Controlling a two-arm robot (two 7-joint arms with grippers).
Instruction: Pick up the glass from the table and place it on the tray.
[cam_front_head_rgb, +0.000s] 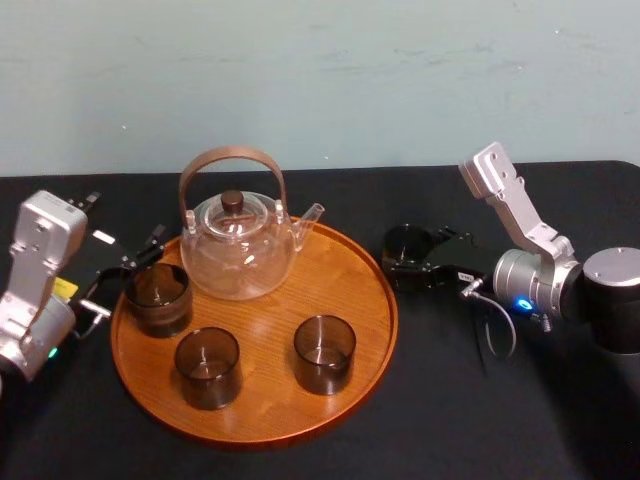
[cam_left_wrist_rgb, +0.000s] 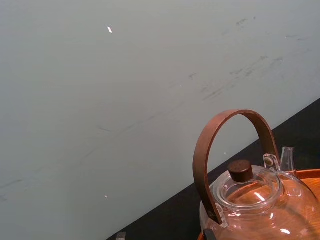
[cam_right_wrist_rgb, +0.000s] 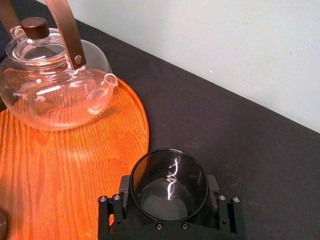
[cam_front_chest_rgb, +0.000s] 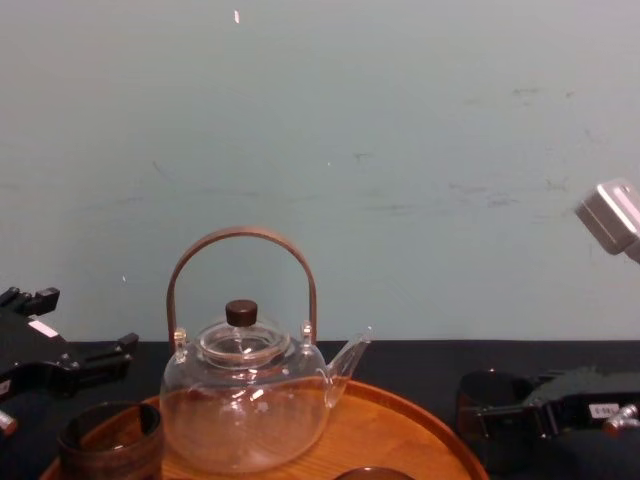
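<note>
On the black bench (cam_front_head_rgb: 330, 190), just beside the right edge of the tray (cam_front_head_rgb: 260, 335), my right pincer (cam_front_head_rgb: 412, 262) is clamped on the glass (cam_front_head_rgb: 408, 248). The black fingers (cam_right_wrist_rgb: 114, 215) press against its wall from two opposite sides, and the glass stands upright between them with its open mouth up. It is outside the tray, near the rim but not touching it. In the chest view its base is very low over the bench, but I cannot tell if it rests there or is a little lifted. My right arm comes in from the right side, over the bare bench.

The tray is round and made of orange-brown wood, and it lies in the middle of the bench. At its back stands the clear teapot (cam_front_head_rgb: 238, 250), with a brown arched handle and a dark knob on the lid; the spout points toward the glass in my right pincer. Three more dark glasses stand upright on the tray: the left glass (cam_front_head_rgb: 158, 298) close to the teapot, the front glass (cam_front_head_rgb: 207, 366), and the third glass (cam_front_head_rgb: 324, 352) to the right of it, all apart from each other.

My left pincer (cam_front_head_rgb: 128, 268) is at the left edge of the tray, just beside the left glass, with its fingers apart and holding nothing.
</note>
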